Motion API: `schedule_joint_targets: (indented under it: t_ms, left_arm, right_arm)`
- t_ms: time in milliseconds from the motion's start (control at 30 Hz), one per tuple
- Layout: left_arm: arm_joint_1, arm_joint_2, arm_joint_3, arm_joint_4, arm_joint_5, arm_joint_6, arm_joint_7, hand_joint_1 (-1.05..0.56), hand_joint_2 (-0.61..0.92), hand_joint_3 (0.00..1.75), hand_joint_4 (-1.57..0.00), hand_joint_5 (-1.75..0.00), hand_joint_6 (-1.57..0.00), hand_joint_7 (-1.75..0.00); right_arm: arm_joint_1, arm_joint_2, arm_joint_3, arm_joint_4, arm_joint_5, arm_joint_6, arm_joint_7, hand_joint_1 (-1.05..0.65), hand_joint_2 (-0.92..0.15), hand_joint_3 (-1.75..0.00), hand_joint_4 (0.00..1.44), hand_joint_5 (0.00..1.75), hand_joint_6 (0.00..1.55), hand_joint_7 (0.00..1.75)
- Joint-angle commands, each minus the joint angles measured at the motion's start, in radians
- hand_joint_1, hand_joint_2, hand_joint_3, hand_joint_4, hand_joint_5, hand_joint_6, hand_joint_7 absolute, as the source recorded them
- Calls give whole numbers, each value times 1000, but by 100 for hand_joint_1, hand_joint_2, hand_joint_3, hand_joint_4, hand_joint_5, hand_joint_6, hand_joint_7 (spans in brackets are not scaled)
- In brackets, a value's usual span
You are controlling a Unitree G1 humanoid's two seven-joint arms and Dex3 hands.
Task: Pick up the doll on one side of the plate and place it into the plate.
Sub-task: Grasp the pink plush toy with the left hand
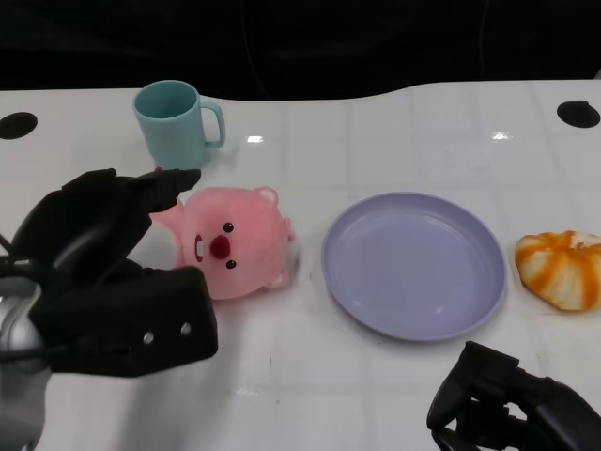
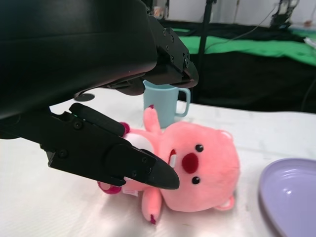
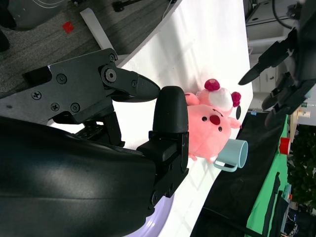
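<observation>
Surface: white glossy table [image 1: 376, 395] is stretching across the head view, with a dark background lying behind its far edge
Left hand: left hand [image 1: 103, 272] is hovering just beside the doll on its far-left side, fingers spread apart and grasping nothing; in the left wrist view its fingers [image 2: 113, 158] are bracketing the toy without closing on it
Mug: light blue mug [image 1: 174, 122] is standing upright behind the doll, handle turned toward the plate's side
Doll: pink plush doll [image 1: 230, 244] is lying on the table left of the plate, near its rim but apart from it, face turned up toward the camera
Plate: lilac plate [image 1: 413, 263] is sitting in the middle, holding nothing
Bread: orange-striped bun [image 1: 563, 268] is resting right of the plate, just beside its rim
Right hand: right hand [image 1: 512, 409] is waiting low at the near edge, fingers curled inward with nothing in them
Progress: as I judge it, the reach is nearly complete; grasping, lifting, carrying and releasing over the plate are all remaining
Count: one doll, one plate, one mug, one bun, two hands
</observation>
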Motion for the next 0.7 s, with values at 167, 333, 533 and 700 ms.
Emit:
schedule_joint_targets:
  t_ms: [167, 333, 533, 700]
  left_arm:
    - [-142, 17, -90, 173, 110, 46, -63, -67, 91, 0, -2, -32, -22, 0]
    - [-209, -1, -138, 277, 146, 56, -83, -70, 89, 0, 0, -29, -22, 0]
    - [-274, -46, -168, 439, 126, 49, -79, -65, 87, 0, -1, -25, -20, 0]
    - [-318, -76, -198, 561, 134, 30, -56, -64, 86, 0, -3, -22, -21, -1]
  right_arm:
    - [6, -3, -11, -15, 7, -7, -1, -19, -86, -69, 64, 175, 41, 169]
    - [11, -3, -10, -19, 6, 0, -4, -20, -86, -68, 65, 175, 41, 169]
    - [17, 0, -7, -24, 9, 1, -6, -22, -86, -67, 64, 175, 41, 169]
    - [21, -3, -6, -30, 5, 2, -6, -23, -86, -67, 64, 175, 41, 169]
